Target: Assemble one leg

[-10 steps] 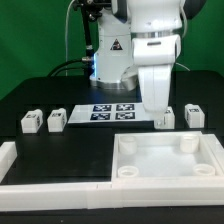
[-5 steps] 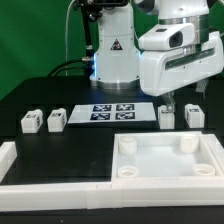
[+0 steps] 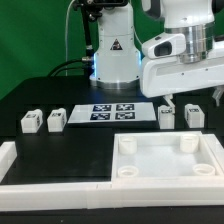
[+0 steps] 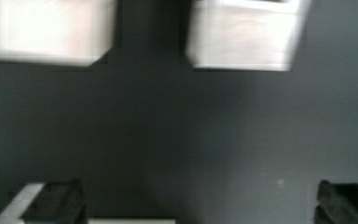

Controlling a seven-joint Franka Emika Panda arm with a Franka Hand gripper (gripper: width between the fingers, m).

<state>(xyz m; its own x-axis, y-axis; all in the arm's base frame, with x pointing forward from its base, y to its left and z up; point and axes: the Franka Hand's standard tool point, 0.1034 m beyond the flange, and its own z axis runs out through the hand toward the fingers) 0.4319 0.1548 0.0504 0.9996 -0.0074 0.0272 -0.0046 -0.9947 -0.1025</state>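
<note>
Claw [image 3: 193, 97] hangs empty, fingers [image 4: 48, 202] spread wide, above the leg [image 3: 194, 115] lying on the dark surface [image 3: 90, 140] beside its twin [image 3: 167, 117]. I'd centre over one block squarely before dropping, so neither finger clips the neighbour.

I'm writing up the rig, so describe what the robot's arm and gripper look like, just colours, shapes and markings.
The arm has white rounded shells with a dark band at a joint. Its base is white with a black triangle mark, a blue glow and dark cables beside it. The gripper has a boxy white body and black jaws.
</note>
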